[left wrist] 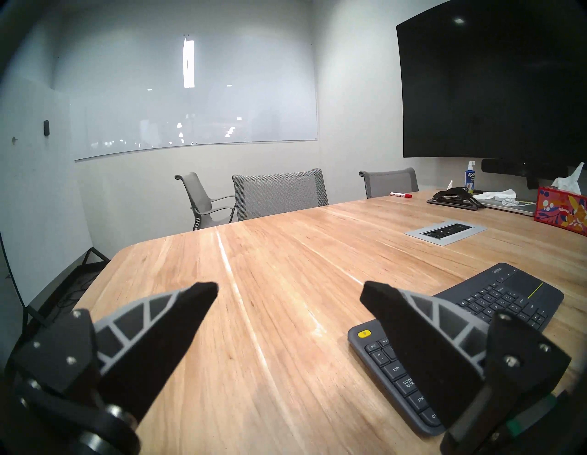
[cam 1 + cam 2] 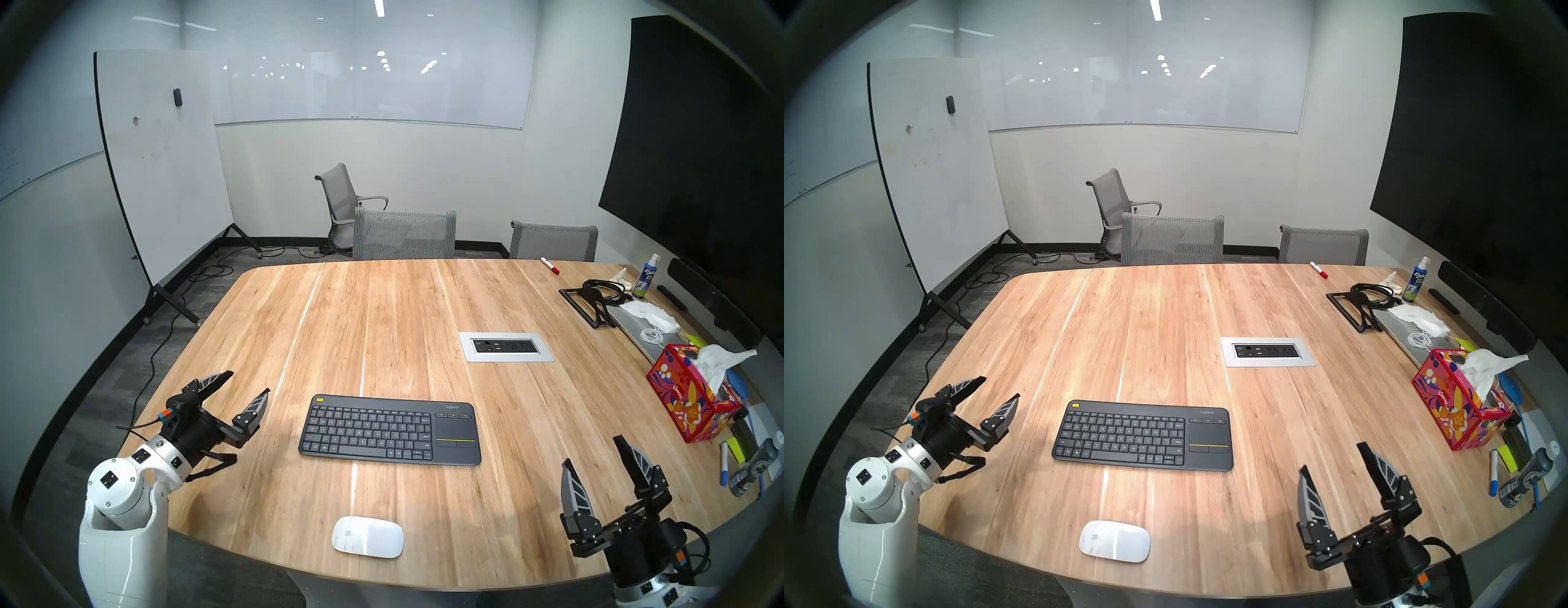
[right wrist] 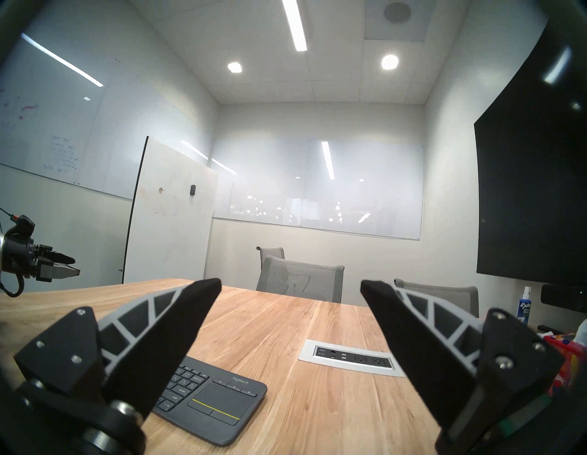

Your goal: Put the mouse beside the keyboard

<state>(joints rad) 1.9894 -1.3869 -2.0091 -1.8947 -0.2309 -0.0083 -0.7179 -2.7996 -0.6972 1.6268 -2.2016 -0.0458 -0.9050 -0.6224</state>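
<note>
Glossy white mouse (image 2: pixel 367 536) lies at surface (image 2: pixel 382 318) near edge, 6 o'clock of keyboard (image 2: pixel 390 429), well apart. Left pincer (image 2: pixel 251 381) & right pincer (image 2: pixel 592 450) both spread, empty. Risk: low slick dome may slip from the grip or get nudged off the edge.

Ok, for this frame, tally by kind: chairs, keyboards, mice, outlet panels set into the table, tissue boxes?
Chairs: 3
Keyboard: 1
Mouse: 1
Outlet panel: 1
Tissue box: 1
Total: 7
</note>
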